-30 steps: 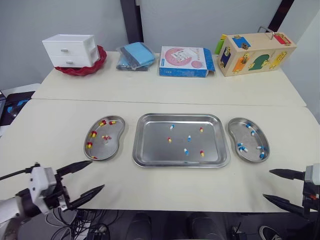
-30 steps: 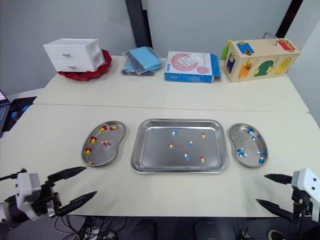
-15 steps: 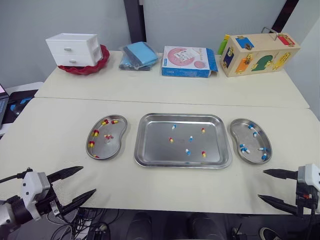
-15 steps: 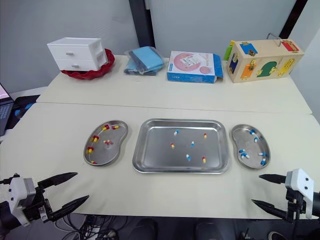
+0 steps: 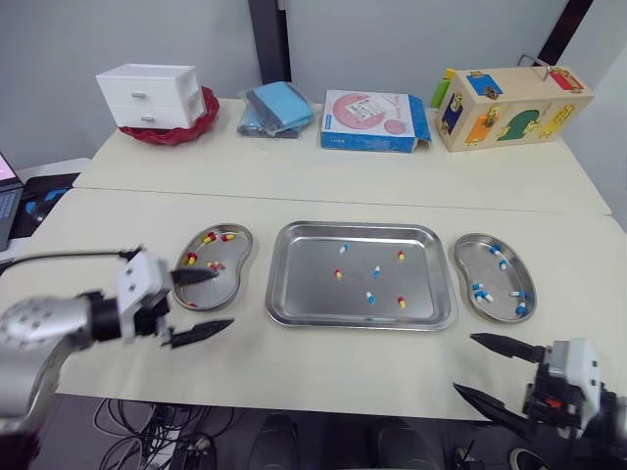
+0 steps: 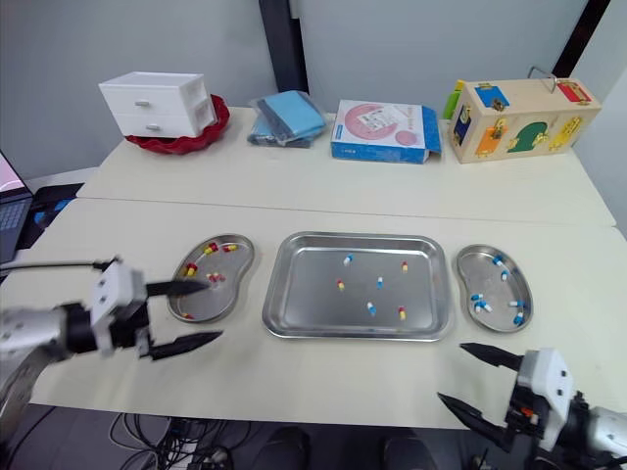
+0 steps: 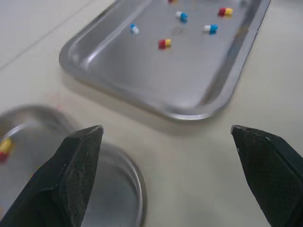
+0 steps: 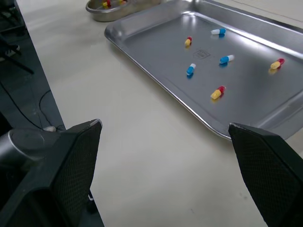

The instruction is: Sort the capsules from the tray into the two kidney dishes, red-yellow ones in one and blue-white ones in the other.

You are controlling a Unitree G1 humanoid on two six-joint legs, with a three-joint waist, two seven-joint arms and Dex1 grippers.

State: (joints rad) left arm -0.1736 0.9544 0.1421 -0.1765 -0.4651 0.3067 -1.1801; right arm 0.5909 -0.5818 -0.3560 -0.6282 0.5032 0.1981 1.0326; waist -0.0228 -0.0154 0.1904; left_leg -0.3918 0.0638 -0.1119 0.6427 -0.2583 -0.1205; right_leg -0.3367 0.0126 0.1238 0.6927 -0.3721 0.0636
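A steel tray (image 5: 360,228) lies mid-table holding several loose capsules, among them a red-yellow capsule (image 5: 338,274) and a blue-white capsule (image 5: 369,297). To its left, one kidney dish (image 5: 246,246) holds red-yellow capsules (image 5: 191,259). The right kidney dish (image 5: 485,275) holds blue-white capsules (image 5: 477,290). My left gripper (image 5: 221,300) is open and empty, one finger over the left dish's near end, the other over the table in front of it. At the table's front edge, below the right dish, my right gripper (image 5: 464,362) is open with nothing in it.
Along the far side stand a white drawer unit (image 5: 152,96) on a red bowl, a blue cloth bundle (image 5: 277,106), a blue-pink box (image 5: 372,119) and a wooden toy box (image 5: 514,106). A seam (image 5: 392,204) crosses the table behind the tray.
My left gripper has risen from the front edge and moved forward and right, up to the left dish. The right gripper has shifted left along the front edge. The camera has also shifted.
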